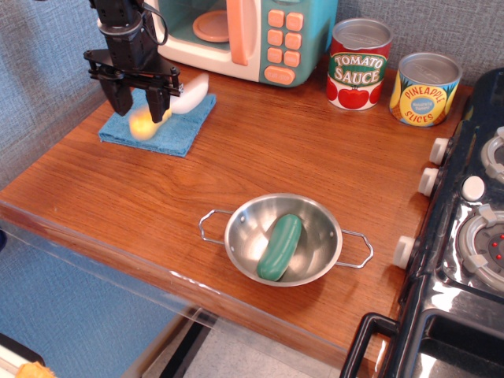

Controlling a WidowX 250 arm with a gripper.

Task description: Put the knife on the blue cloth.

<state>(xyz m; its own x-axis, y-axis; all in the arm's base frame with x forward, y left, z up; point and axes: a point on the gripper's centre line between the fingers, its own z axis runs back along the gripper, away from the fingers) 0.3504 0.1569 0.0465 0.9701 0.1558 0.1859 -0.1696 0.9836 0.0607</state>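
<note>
The knife (189, 93) is motion-blurred, with its white blade pointing toward the microwave and its yellow handle low over the blue cloth (169, 135). The cloth lies flat at the back left of the wooden counter. My gripper (138, 104) hangs straight above the cloth with its black fingers (156, 104) spread. The knife's handle sits just below and between the fingertips, and nothing is clamped on it. Whether the knife rests on the cloth or is still falling cannot be told from the blur.
A toy microwave (244, 35) stands just behind the cloth. A tomato sauce can (359, 63) and a pineapple can (425, 88) stand at the back right. A steel bowl (315, 256) holding a green pickle (279, 246) sits near the front edge. A toy stove (465, 236) fills the right side.
</note>
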